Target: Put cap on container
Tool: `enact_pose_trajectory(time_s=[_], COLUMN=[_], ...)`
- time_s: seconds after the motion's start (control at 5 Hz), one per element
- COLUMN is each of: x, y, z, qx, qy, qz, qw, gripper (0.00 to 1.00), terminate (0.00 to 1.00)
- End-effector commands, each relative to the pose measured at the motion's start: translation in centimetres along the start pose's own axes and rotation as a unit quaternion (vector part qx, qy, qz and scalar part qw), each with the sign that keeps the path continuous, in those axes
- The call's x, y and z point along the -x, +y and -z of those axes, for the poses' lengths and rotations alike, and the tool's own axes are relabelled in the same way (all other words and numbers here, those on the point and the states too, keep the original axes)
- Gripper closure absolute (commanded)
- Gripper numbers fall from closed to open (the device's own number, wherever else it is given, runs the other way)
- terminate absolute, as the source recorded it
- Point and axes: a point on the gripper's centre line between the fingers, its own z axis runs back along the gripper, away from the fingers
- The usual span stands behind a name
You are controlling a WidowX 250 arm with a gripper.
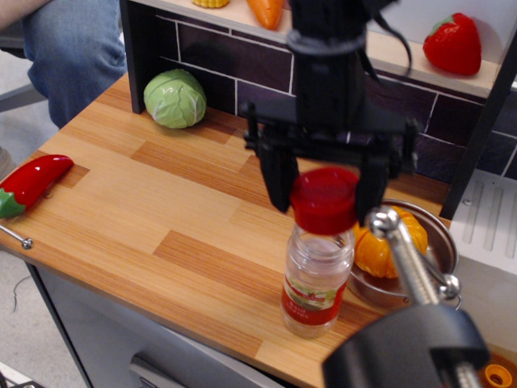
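The container point(316, 278) is a clear plastic jar with a red-and-white label, standing upright near the front edge of the wooden counter point(161, 218). The red round cap point(325, 200) sits right on top of its neck. My black gripper point(325, 192) comes down from above with one finger on each side of the cap, shut on it. I cannot tell whether the cap is fully seated on the threads.
A steel pot point(440, 242) holding an orange pumpkin point(388, 246) stands just right of the jar. A green cabbage point(174, 98) is at the back left, a red chili pepper point(34, 181) at the left edge. A strawberry point(454, 42) and carrot point(266, 11) lie on the back shelf. A metal clamp point(408, 267) is in the foreground.
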Motion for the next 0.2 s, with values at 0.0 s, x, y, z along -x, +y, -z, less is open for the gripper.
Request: enact_pose_trajectory(time_s=[0.0], x=[-0.45], y=[0.17], z=[0.17], qx=[-0.010], qy=[-0.012], qz=[0.005], qw=[0.9999], gripper=[1.00], terminate=[1.00])
